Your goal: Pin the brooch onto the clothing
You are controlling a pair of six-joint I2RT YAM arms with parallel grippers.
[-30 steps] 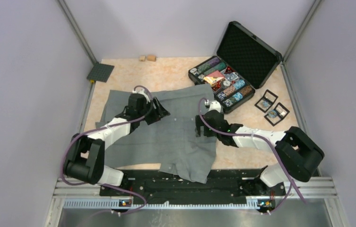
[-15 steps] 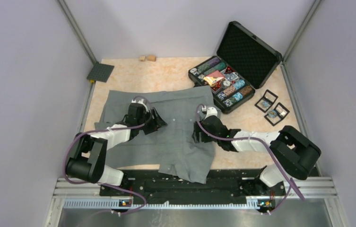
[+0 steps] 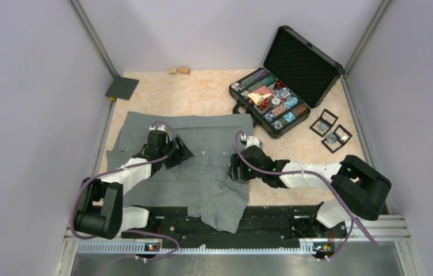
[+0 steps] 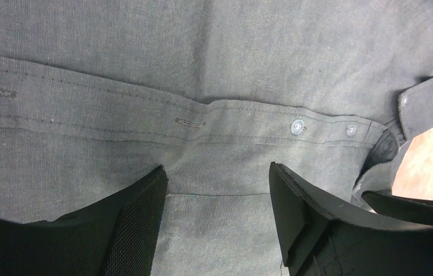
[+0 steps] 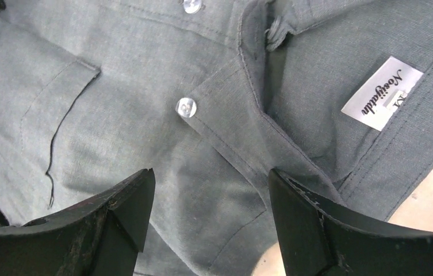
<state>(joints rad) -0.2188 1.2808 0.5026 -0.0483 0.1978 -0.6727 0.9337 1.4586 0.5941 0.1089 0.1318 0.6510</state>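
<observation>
The clothing, a grey button-up shirt, lies spread on the table with a sleeve hanging over the near edge. My left gripper rests on the shirt's left half. In the left wrist view it is open over flat cloth, just below the placket and its pale buttons. My right gripper sits at the collar end. In the right wrist view it is open over the shirt, near a button and the white neck label. What looks like the brooch glints in a small black box at the right.
An open black case of coloured chips stands at the back right, its lid raised. Two small open black boxes lie to its right. A dark square plate and two small wooden blocks sit at the back left.
Both grippers have drawn back toward the near edge and slightly left, and the shirt has slid with them. More of its hem now hangs over the front.
</observation>
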